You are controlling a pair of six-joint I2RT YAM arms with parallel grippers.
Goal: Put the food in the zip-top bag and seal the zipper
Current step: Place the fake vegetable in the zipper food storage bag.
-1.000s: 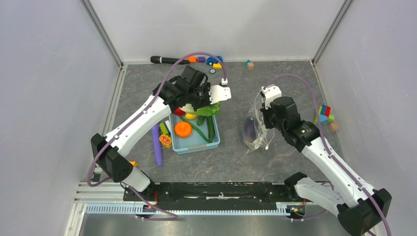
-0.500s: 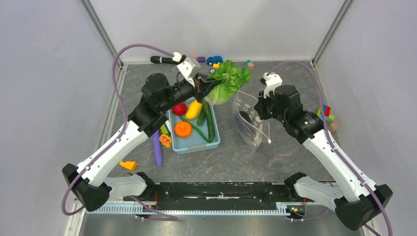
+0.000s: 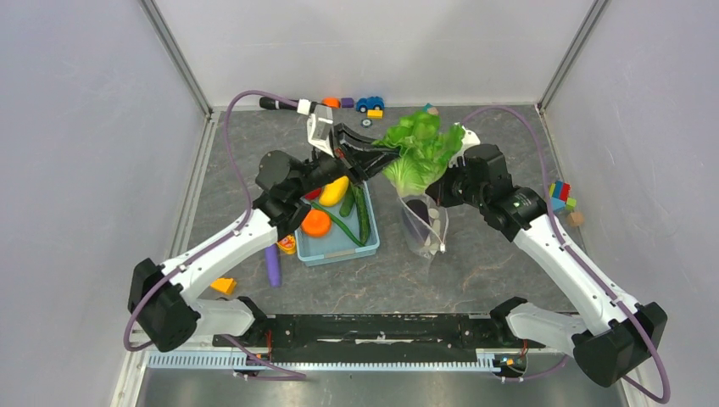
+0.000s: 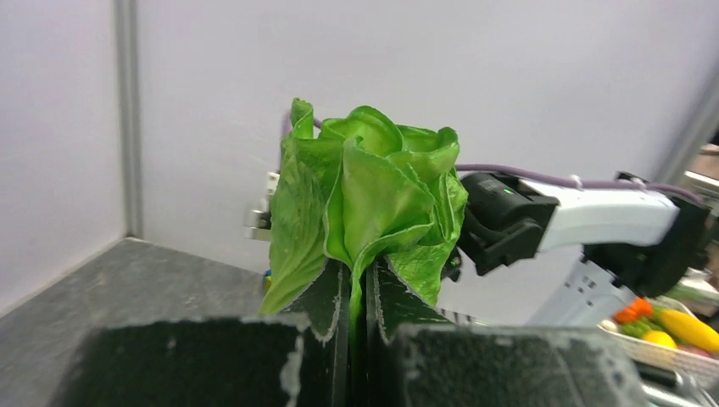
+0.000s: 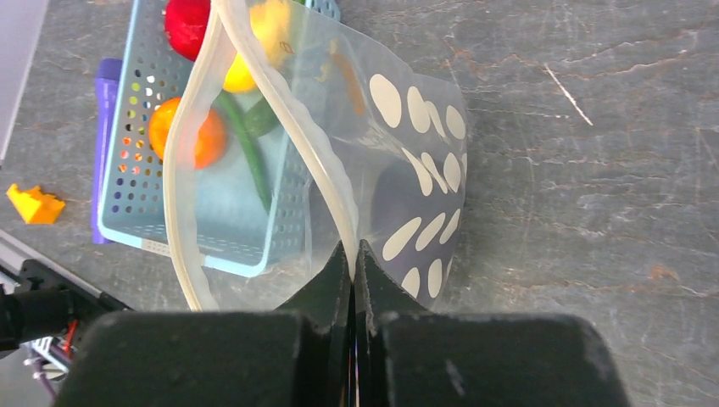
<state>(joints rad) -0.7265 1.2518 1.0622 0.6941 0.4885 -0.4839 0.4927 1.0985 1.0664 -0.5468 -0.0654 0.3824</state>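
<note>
My left gripper point(image 3: 387, 158) is shut on the green leafy lettuce point(image 3: 420, 146) and holds it in the air just above and left of the zip-top bag point(image 3: 426, 229). In the left wrist view the lettuce point(image 4: 366, 191) stands up from between the closed fingers point(image 4: 326, 292). My right gripper point(image 3: 443, 185) is shut on the bag's mouth edge and holds it open and upright. The white zipper point(image 5: 315, 161) runs around the mouth of the bag point(image 5: 424, 153). A dark purple eggplant point(image 3: 416, 209) lies inside. Red point(image 3: 310, 193), yellow point(image 3: 335, 188) and orange point(image 3: 316, 222) pieces and a cucumber point(image 3: 364, 217) lie in the basket.
The light-blue basket point(image 3: 341, 255) sits left of the bag. A long purple rod point(image 3: 271, 264) and an orange wedge point(image 3: 222, 286) lie to its left. A black microphone point(image 3: 282, 103) and a toy car point(image 3: 369, 103) line the back wall. Coloured blocks point(image 3: 560, 197) sit at the right.
My left gripper has lifted the lettuce out of the basket and carried it right, up to the bag. My right gripper has raised the bag's mouth and shifted it slightly left.
</note>
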